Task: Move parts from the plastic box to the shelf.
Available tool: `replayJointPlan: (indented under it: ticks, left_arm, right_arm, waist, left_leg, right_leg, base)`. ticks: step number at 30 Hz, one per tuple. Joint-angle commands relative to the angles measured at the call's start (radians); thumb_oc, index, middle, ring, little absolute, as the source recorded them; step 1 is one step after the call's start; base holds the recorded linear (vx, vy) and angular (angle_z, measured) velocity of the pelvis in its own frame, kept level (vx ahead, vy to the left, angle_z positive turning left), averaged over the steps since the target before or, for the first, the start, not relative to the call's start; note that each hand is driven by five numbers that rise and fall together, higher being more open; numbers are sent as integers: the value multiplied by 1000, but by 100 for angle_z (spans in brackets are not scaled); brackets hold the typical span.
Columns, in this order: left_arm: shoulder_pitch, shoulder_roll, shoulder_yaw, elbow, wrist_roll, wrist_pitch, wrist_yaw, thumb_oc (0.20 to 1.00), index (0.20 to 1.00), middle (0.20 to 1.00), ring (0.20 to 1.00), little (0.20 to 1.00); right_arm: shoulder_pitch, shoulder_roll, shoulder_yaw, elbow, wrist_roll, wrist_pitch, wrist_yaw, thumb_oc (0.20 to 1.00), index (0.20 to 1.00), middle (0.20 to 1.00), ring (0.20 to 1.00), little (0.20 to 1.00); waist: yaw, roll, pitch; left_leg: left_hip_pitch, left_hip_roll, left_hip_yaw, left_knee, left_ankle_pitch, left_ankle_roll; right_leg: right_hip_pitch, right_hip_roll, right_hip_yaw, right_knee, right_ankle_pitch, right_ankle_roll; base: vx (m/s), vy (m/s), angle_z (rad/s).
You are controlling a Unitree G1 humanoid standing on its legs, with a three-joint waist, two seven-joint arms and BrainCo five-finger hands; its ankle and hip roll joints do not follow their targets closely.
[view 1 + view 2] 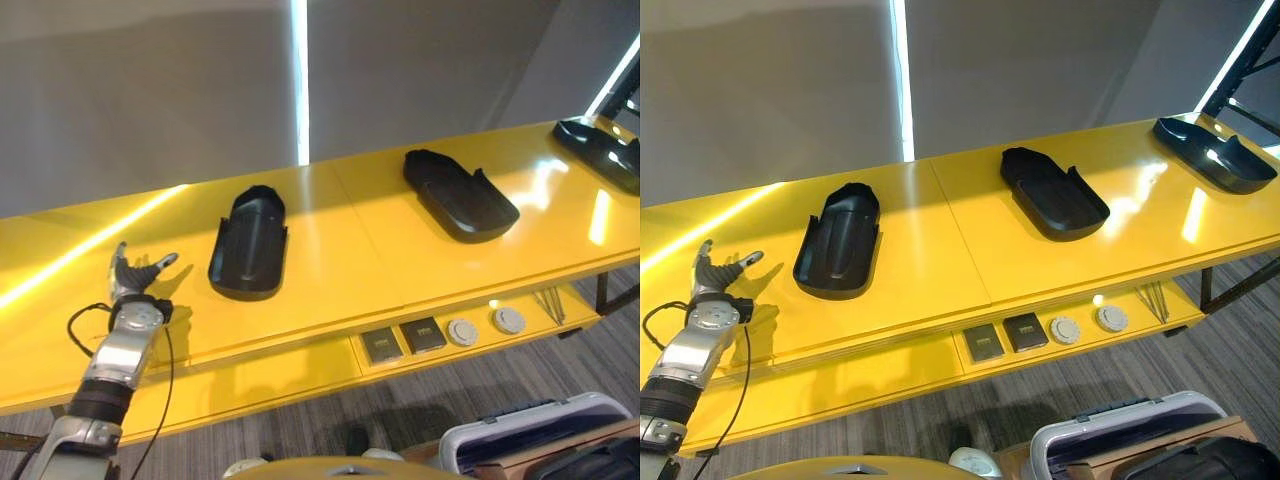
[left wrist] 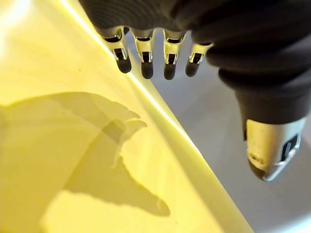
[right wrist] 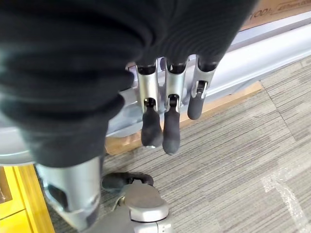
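Already three black moulded plastic parts (image 1: 249, 244) on yellow shelf (image 1: 350, 260); left hand (image 1: 131, 277) released, right hand (image 3: 160, 116) relaxed, empty.

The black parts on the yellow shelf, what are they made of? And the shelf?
The black parts look like moulded plastic: matte, thin walls, dull highlights. The shelf looks like painted metal, though I can't be sure: glossy yellow, mirroring the light strip.

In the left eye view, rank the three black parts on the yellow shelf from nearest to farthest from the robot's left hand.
From the left hand:
1. Left black part, on the shelf beside the hand.
2. Middle black part, right of the shelf's centre.
3. Right black part, at the shelf's far right end, cut by the view's edge.
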Motion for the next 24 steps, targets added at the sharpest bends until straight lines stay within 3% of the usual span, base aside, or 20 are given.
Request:
replayJointPlan:
  ticks: [1,7,8,10,11,16,24]
  left_arm:
    - [-38,64,25,-23,34,-51,4,1000,1000,1000,1000,1000]
    - [-25,66,47,-66,27,-111,21,1000,1000,1000,1000,1000]
    - [-22,61,49,-78,-15,-156,9,1000,1000,1000,1000,1000]
    - [-23,56,46,-77,-28,-176,-10,1000,1000,1000,1000,1000]
    - [-26,39,31,-81,-113,-212,-46,1000,1000,1000,1000,1000]
    - [-16,-99,-44,-107,-343,-241,-100,1000,1000,1000,1000,1000]
    - [3,-150,-89,-138,-384,-199,-111,1000,1000,1000,1000,1000]
  right_arm:
    - [-41,48,18,61,-27,-17,15,1000,1000,1000,1000,1000]
    - [-38,46,15,58,-37,-16,15,1000,1000,1000,1000,1000]
    - [-39,48,15,59,-40,-16,16,1000,1000,1000,1000,1000]
    - [-39,47,16,57,-41,-15,16,1000,1000,1000,1000,1000]
    - [-41,49,18,57,-45,-15,15,1000,1000,1000,1000,1000]
    - [-57,50,26,53,-49,0,13,1000,1000,1000,1000,1000]
    - [-64,51,24,55,-49,1,13,1000,1000,1000,1000,1000]
  waist:
    - [-13,-20,-7]
    - [-8,-20,-9]
    - [-7,-22,-10]
    - [-7,-22,-10]
    - [-9,-25,-9]
    - [-13,-30,-7]
    - [-16,-30,-12]
  left_leg:
    - [-82,29,-33,118,-57,8]
    - [-80,28,-39,115,-57,7]
    - [-80,28,-39,114,-57,7]
    - [-80,28,-39,114,-58,6]
    - [-80,28,-39,115,-59,6]
    - [-77,28,-36,110,-60,10]
    - [-78,29,-28,106,-56,11]
  right_leg:
    - [48,-94,2,45,-96,97]
    - [51,-94,-2,45,-97,97]
    - [51,-95,-2,46,-97,98]
    - [51,-95,-2,46,-98,98]
    - [50,-95,-1,48,-98,99]
    - [47,-92,6,49,-98,97]
    - [45,-88,11,41,-93,98]
  base:
    - [-6,2,5]
    - [-1,1,1]
    - [0,0,0]
    - [0,0,0]
    - [0,0,0]
    - [0,0,0]
    - [-3,-1,-1]
